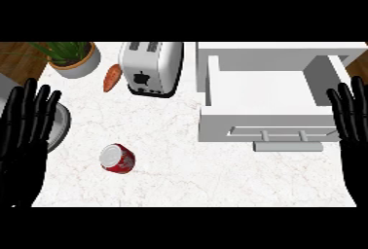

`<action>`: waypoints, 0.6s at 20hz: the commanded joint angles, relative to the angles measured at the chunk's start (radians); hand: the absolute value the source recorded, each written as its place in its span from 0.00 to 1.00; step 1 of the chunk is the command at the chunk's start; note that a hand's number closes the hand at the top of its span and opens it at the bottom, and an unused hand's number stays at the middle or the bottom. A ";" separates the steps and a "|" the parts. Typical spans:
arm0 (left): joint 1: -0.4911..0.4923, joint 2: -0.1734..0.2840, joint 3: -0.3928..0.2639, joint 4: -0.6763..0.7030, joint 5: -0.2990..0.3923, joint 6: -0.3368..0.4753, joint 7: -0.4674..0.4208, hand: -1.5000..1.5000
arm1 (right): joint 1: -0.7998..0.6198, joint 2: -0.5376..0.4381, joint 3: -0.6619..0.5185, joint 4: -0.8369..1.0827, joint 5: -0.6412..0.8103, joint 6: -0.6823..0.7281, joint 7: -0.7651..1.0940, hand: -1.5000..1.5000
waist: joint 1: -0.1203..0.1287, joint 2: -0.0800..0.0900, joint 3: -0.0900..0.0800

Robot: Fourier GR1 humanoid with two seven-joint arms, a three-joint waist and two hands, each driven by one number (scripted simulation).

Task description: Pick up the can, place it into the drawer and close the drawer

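A white marble counter [187, 160] with faint veining fills most of the head view, and brown wood flooring shows past its far corners at upper left and upper right. At the left edge the left hand [25, 141] stands open, fingers straight and spread, pointing away from the robot and holding nothing; it partly covers a grey round plate [63, 124] that lies at the counter's left side. Beyond it, in the far left corner, a potted plant [72, 56] with green leaves sits in a pale pot, and just to its right an orange carrot [112, 78] lies on the marble, close beside a silver toaster [151, 65] whose slots face up. Nearer the robot, left of centre and well apart from both hands, the red can [117, 158] stands upright on the counter; its silver top shows toward the upper left. To the right stands the white drawer [269, 121], pulled open toward the robot, its inside bare and its front panel carrying a grey bar handle [284, 133]. At the right edge the right hand [352, 126] is likewise open, fingers straight and upward, touching nothing, overlapping the drawer's right side.
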 commanded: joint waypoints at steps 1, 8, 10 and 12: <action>-0.019 0.023 -0.010 0.025 0.082 -0.089 0.006 0.00 | -0.027 0.035 0.053 0.018 0.056 -0.032 0.031 0.00 | 0.000 -0.010 -0.005; 0.083 0.262 -0.098 0.098 0.337 -0.495 0.081 0.00 | 0.072 0.050 -0.045 0.062 0.012 -0.098 0.154 0.00 | -0.016 -0.004 -0.007; 0.071 0.329 -0.019 0.125 0.452 -0.559 0.103 0.00 | 0.082 0.051 -0.064 0.062 0.010 -0.114 0.191 0.00 | -0.009 -0.006 -0.006; 0.102 0.409 0.075 0.175 0.539 -0.671 0.045 0.00 | 0.115 0.044 -0.068 0.025 0.007 -0.105 0.183 0.00 | -0.003 -0.010 -0.006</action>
